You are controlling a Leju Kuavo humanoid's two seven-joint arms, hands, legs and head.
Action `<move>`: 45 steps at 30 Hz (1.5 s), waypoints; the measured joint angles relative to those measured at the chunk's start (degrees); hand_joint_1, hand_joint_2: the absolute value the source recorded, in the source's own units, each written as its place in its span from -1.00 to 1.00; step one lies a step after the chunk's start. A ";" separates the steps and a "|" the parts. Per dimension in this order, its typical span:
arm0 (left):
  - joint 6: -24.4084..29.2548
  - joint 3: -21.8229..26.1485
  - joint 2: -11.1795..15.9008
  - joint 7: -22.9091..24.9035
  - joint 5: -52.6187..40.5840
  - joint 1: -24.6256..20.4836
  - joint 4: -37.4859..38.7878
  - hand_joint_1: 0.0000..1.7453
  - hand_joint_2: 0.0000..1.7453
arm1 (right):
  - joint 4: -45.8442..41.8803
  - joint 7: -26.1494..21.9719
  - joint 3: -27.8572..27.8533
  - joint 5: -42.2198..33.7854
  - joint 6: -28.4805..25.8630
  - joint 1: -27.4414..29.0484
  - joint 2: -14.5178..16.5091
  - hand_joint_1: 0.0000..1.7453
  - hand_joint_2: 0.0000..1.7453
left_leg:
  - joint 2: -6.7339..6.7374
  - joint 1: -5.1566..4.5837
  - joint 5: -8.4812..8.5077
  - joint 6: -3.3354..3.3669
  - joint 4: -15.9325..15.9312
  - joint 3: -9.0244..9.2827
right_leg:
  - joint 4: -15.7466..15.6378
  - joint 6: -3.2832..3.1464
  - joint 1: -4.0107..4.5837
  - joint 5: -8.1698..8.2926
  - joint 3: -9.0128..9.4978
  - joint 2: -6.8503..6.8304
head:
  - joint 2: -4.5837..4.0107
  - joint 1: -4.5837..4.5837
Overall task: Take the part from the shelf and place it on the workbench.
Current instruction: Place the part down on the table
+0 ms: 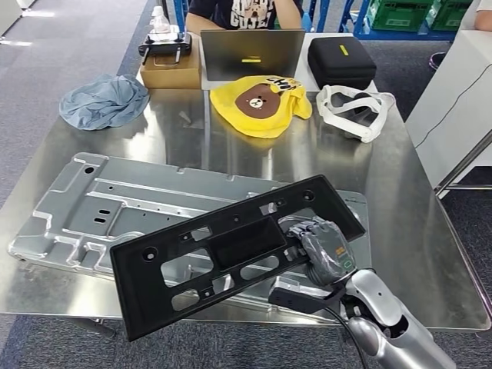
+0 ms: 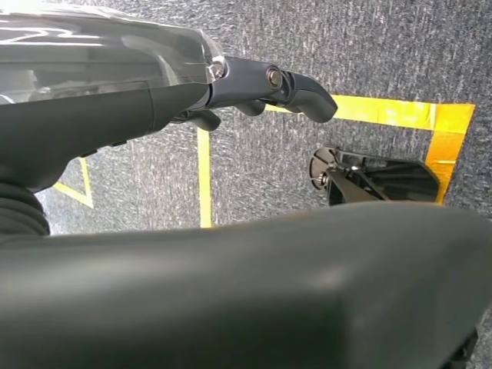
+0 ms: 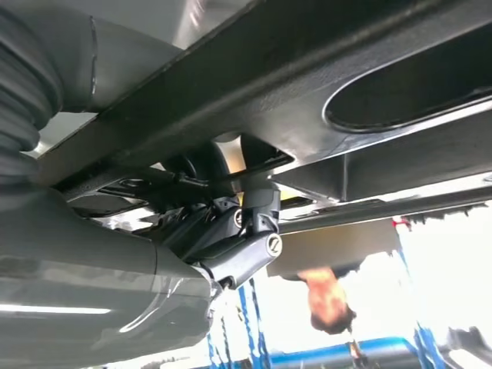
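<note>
Over the metal workbench (image 1: 406, 231), the right hand (image 1: 319, 250) grips the black part (image 1: 232, 250), tilted above a grey panel (image 1: 116, 215); the left hand (image 2: 273, 88) hangs with fingers loosely curled, holding nothing.

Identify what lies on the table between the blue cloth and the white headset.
In the head view, a yellow bear-print cloth lies between the blue cloth and the white headset.

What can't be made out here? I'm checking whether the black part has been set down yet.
- Head view: whether the black part touches the metal plate under it; the part itself covers the gap.
- Left wrist view: the left hand, its fingers largely cut off by its own cover.
</note>
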 joint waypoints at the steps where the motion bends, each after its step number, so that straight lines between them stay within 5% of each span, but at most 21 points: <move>1: -0.01 0.01 0.00 -0.03 -0.04 -0.02 0.00 -1.00 1.00 | -0.50 -0.05 0.00 0.25 0.18 -0.54 -0.03 1.00 1.00 | 0.00 0.00 0.00 0.00 0.00 0.00 | 0.00 0.00 0.00 0.00 0.00 0.01 | 0.00 0.00; 12: -0.04 0.01 -0.04 -0.14 -0.87 -0.15 0.00 -1.00 1.00 | -1.97 -0.01 1.40 2.46 1.33 -4.19 -0.02 1.00 1.00 | 0.00 -0.03 0.00 0.00 0.00 -0.03 | 0.00 0.00 0.00 0.00 -0.02 0.00 | 0.00 0.00; 23: -0.33 0.01 -0.13 -0.12 -1.99 -0.22 0.00 -1.00 1.00 | 1.89 2.35 4.92 0.03 8.36 -8.07 0.51 1.00 1.00 | 0.00 -0.03 0.00 0.00 0.00 -0.09 | 0.01 0.00 0.01 0.00 -0.05 -0.01 | 0.00 0.00; 35: -1.08 -0.10 -0.13 0.28 -4.34 -0.61 0.00 -1.00 1.00 | 17.88 9.97 5.42 0.73 9.37 -15.86 8.22 1.00 1.00 | 0.00 -0.02 0.01 0.01 0.00 -0.11 | 0.03 0.00 0.01 0.01 -0.08 -0.01 | 0.00 0.00; 45: -1.10 -0.09 -0.13 0.64 -5.32 -0.68 0.00 -1.00 1.00 | 26.74 11.48 2.78 1.50 9.45 -19.75 13.09 1.00 1.00 | 0.00 -0.03 0.01 0.01 0.00 -0.15 | 0.03 0.00 0.01 0.01 -0.13 -0.01 | 0.00 0.00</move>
